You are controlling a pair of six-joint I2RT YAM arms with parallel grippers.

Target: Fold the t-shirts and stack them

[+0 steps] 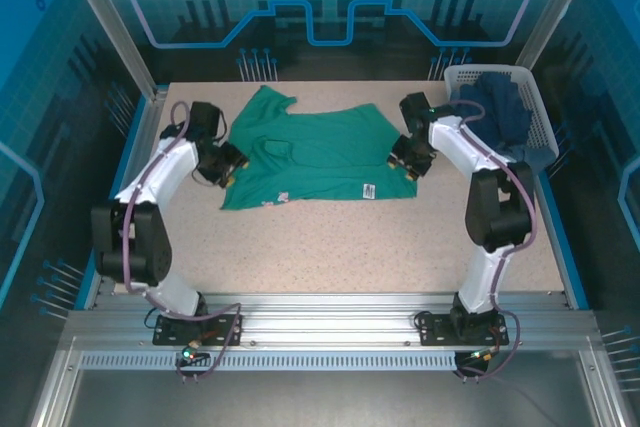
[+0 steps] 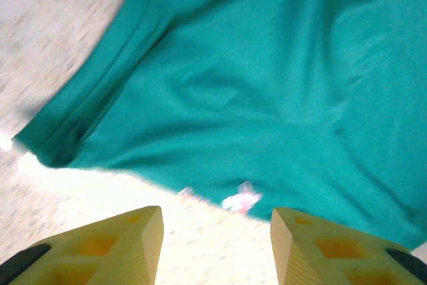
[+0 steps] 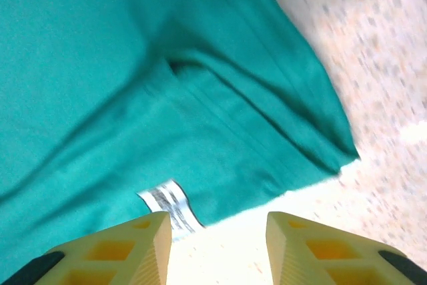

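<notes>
Teal t-shirt: lies loosely spread on the bench, between the two arms.
Handling: light, limp cloth that will likely sag and crease; best pinched at hems or corners.
Left fingers: spread apart, empty, above the shirt's left side.
Right fingers: spread apart, empty, beside the hem near the white label.
Navy t-shirts: heaped in the white basket, far right.
</notes>
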